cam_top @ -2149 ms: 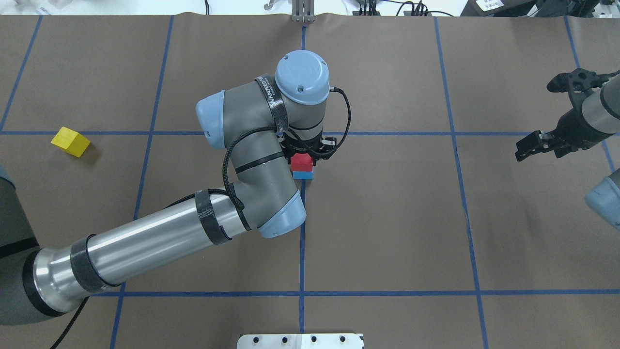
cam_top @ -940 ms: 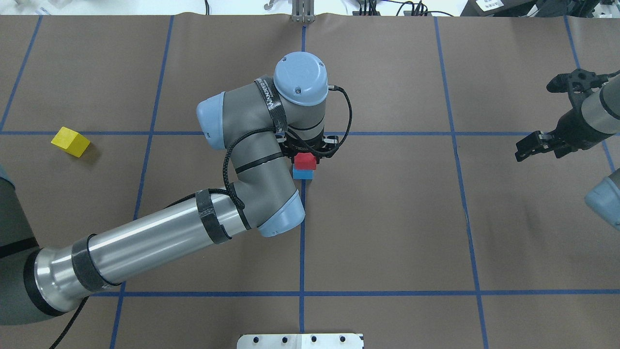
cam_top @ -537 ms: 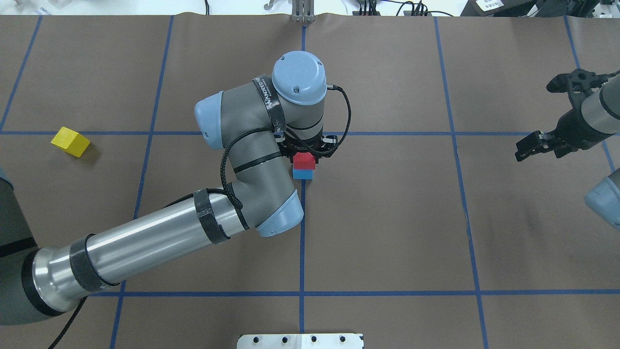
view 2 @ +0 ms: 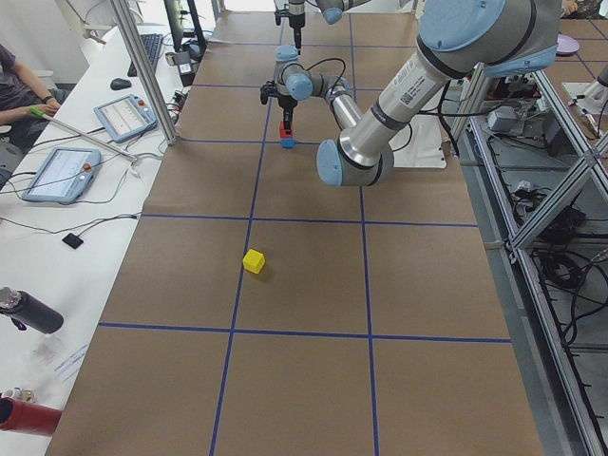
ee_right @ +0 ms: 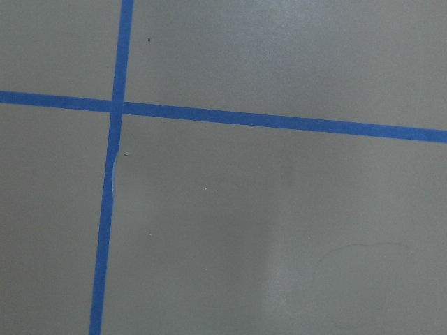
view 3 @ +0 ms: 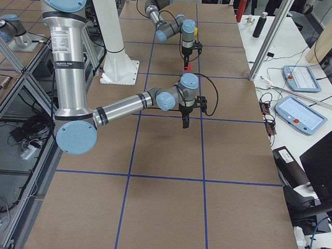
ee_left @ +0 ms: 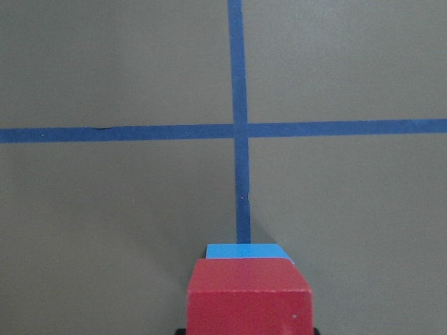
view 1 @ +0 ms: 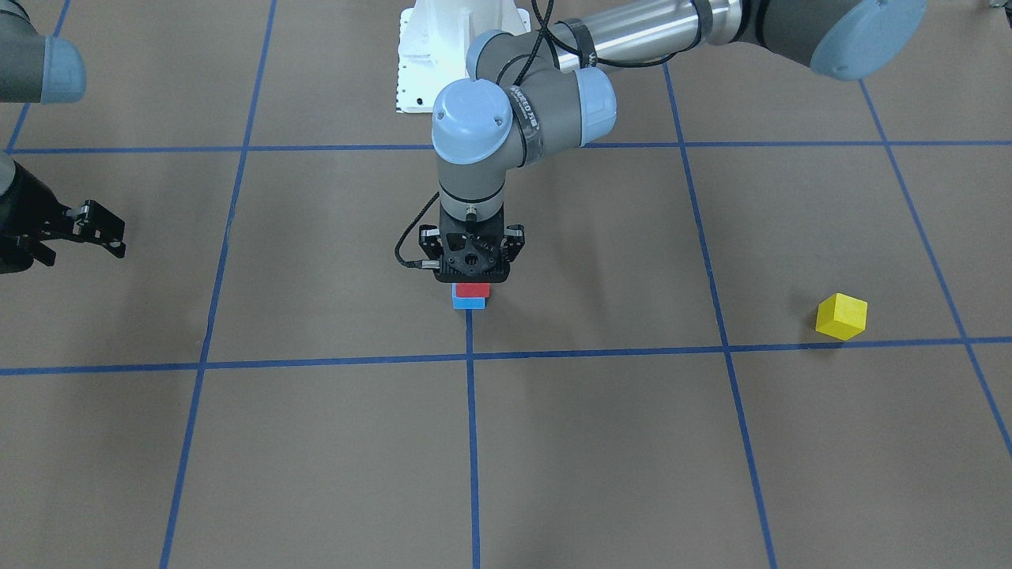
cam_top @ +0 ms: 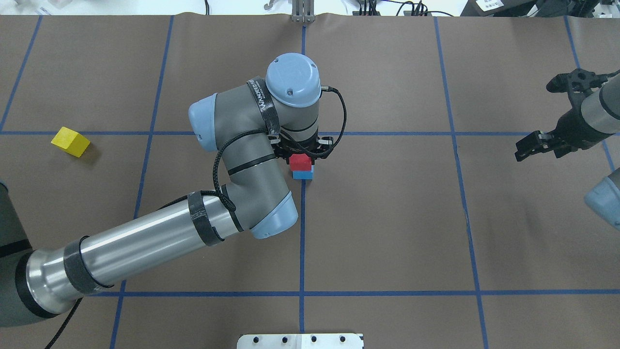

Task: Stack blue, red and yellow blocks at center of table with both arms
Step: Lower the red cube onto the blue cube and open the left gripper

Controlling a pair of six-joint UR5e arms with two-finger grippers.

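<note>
The red block (cam_top: 300, 162) rests on the blue block (cam_top: 303, 174) at the table's (cam_top: 387, 218) centre crossing, sitting slightly left of it. My left gripper (cam_top: 301, 156) points straight down and is shut on the red block. In the left wrist view the red block (ee_left: 248, 296) fills the bottom centre, with a strip of the blue block (ee_left: 241, 250) showing beyond it. The yellow block (cam_top: 70, 141) lies alone far to the left, also seen in the front view (view 1: 841, 316). My right gripper (cam_top: 525, 147) hovers open and empty at the right side.
The white pedestal (cam_top: 300, 341) is at the near edge. A metal clamp (cam_top: 302, 14) stands at the far edge. In the left side view a bench with tablets (view 2: 62, 171) and a seated person (view 2: 14, 85) runs along the table.
My left wrist and elbow have drifted a little to the left, and the red block shifted a few pixels with them. The right arm and the yellow block have not moved.
</note>
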